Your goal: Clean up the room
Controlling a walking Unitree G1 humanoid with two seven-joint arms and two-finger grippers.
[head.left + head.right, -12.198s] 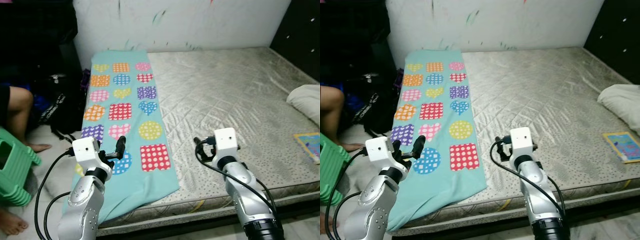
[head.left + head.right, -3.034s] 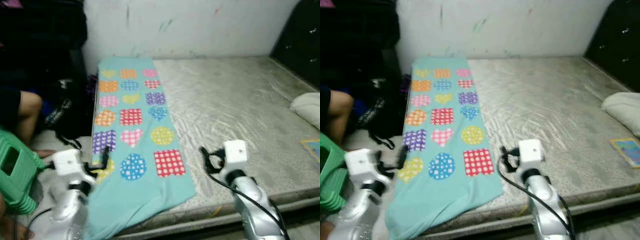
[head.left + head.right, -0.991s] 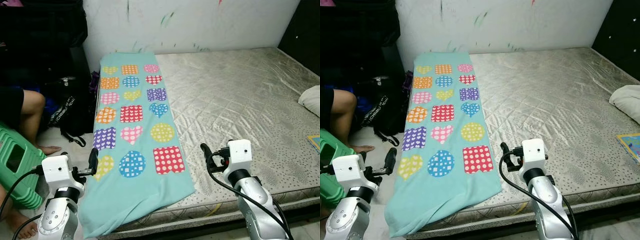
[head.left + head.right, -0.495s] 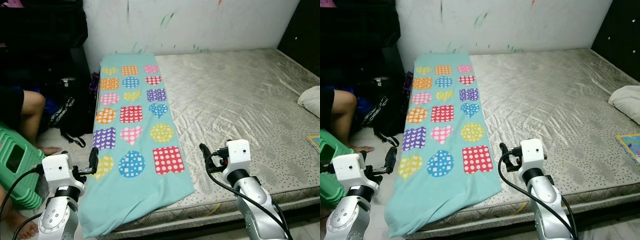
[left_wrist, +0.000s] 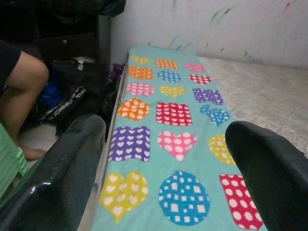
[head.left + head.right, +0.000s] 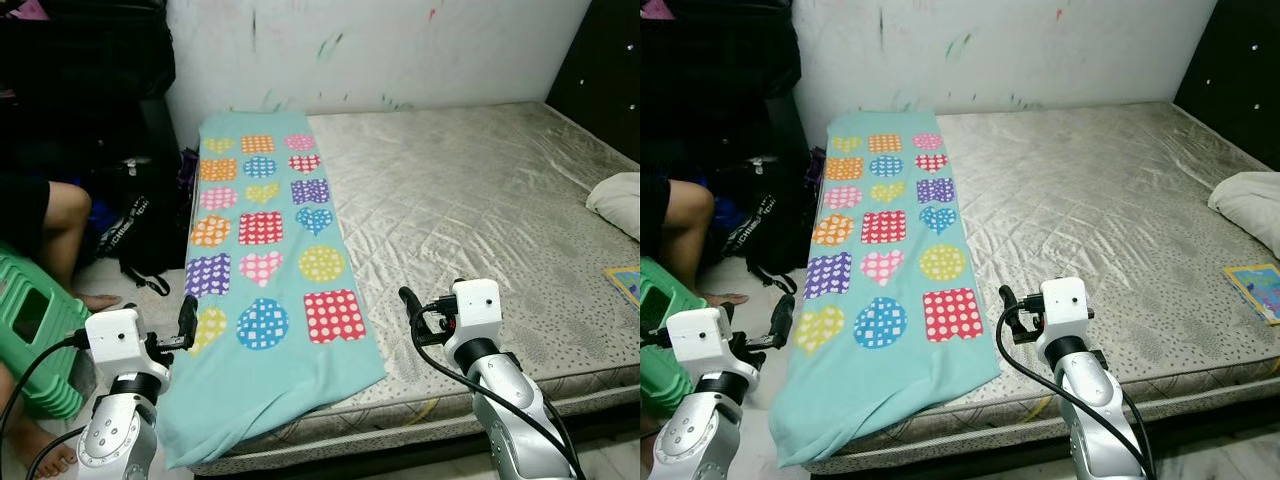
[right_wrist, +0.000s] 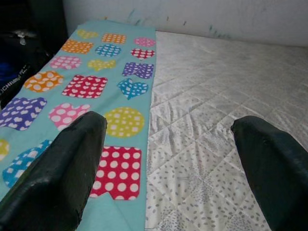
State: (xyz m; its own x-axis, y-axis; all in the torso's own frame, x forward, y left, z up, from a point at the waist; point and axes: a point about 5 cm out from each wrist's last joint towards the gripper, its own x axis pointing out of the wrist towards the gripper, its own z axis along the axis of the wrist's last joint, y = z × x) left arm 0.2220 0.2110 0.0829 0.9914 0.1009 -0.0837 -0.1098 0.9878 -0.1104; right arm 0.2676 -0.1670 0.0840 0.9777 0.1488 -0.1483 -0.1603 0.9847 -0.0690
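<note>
Two grippers are up in front of me, both empty with fingers spread wide, as the wrist views show plainly. My left gripper (image 6: pixel 187 322) hangs off the left edge of the mattress (image 6: pixel 480 200), just beside the near left part of the blanket (image 6: pixel 262 260); my right gripper (image 6: pixel 410 305) sits over bare mattress, just right of the blanket's near right corner. So the blanket lies between the two and runs away from me, its long axis near to far along the left side of the bed up to the wall (image 6: pixel 400 50). I judge the left arm nearer to its overhanging near edge, which droops over the mattress front. It is a teal cloth printed with rows of bright dotted hearts, circles and squares, lying mostly flat with a few creases at the near end. If the blanket is what I tidy first, each gripper would take the near corner on its own side. A person's leg (image 6: pixel 50 215), a green stool (image 6: pixel 30 330) and a black bag (image 6: pixel 130 225) crowd the floor at left, so that arm has little room. A pillow (image 6: pixel 1250 205) and a book (image 6: pixel 1255 285) lie far right.
</note>
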